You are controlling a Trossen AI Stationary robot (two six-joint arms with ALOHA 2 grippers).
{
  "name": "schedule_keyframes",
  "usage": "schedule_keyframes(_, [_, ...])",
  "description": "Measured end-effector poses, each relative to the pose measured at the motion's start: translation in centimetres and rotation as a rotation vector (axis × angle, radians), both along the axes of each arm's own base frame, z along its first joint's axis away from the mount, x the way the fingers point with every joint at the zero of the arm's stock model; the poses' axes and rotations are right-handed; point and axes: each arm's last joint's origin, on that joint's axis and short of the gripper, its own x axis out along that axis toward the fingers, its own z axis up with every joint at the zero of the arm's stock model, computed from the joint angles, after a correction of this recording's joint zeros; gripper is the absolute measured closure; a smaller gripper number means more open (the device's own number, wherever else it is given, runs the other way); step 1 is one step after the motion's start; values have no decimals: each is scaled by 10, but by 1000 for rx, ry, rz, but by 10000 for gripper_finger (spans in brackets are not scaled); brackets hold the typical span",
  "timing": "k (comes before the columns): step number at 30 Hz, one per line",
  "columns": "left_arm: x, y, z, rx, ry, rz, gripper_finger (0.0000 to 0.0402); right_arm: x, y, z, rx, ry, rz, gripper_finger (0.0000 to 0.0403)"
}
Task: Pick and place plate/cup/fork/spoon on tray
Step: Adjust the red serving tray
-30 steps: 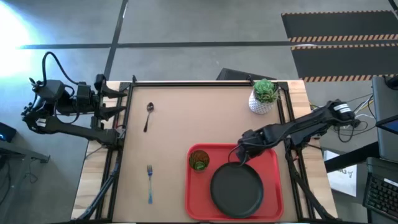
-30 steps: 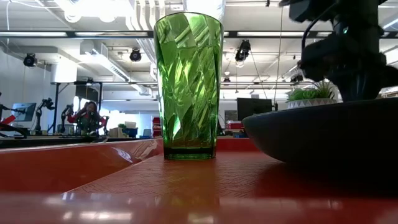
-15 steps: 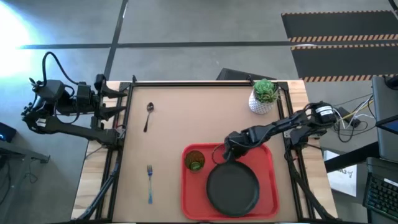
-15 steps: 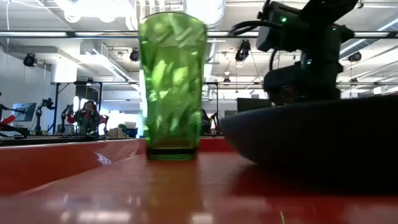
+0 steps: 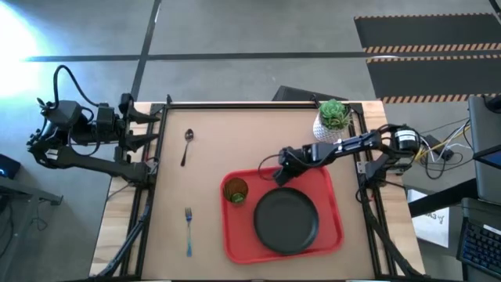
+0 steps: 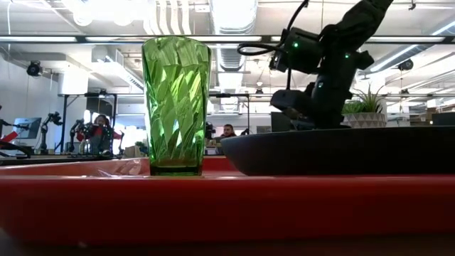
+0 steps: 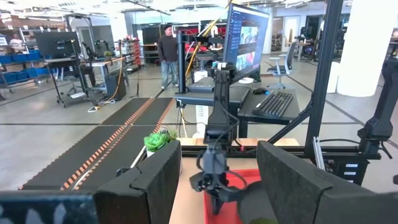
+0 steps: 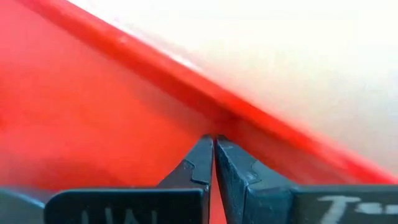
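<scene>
On the brown worktop (image 5: 219, 168), my right hand (image 5: 279, 174) is closed on nothing, pushing against the inside of the red tray's (image 5: 325, 235) far rim; a jerk could topple the cup (image 5: 235, 191) beside the plate (image 5: 286, 220).

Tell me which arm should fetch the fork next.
Probably the left. The fork lies on the table's left half; the left gripper waits open at that edge. The right gripper is shut, down at the tray rim, with the tray between it and the fork.
</scene>
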Motion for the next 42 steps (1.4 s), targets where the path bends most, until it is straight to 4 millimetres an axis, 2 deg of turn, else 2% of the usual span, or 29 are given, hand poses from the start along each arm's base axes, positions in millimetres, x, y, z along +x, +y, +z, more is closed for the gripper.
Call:
schedule_keyframes(6, [0, 0, 0, 0, 0, 0, 207, 3, -8, 5, -23, -22, 32, 394])
schedule_keyframes(11, [0, 0, 0, 0, 0, 0, 207, 19, -10, 34, -79, -43, 90, 394])
schedule_keyframes(16, [0, 0, 0, 0, 2, 0, 207, 16, -12, 75, -127, 184, 140, 394])
schedule_keyframes(21, [0, 0, -1, 0, 10, 0, 207, -11, -8, 94, -67, 491, 90, 394])
schedule_keyframes(24, [0, 0, -2, 1, 21, 0, 207, -28, 2, 95, -14, 608, 55, 394])
schedule_keyframes(32, [0, 0, -2, 1, 25, 0, 207, -61, 46, 80, 125, 674, -51, 394])
schedule_keyframes(42, [0, 0, -2, 1, 24, -1, 207, -100, 110, 58, 145, 599, -205, 394])
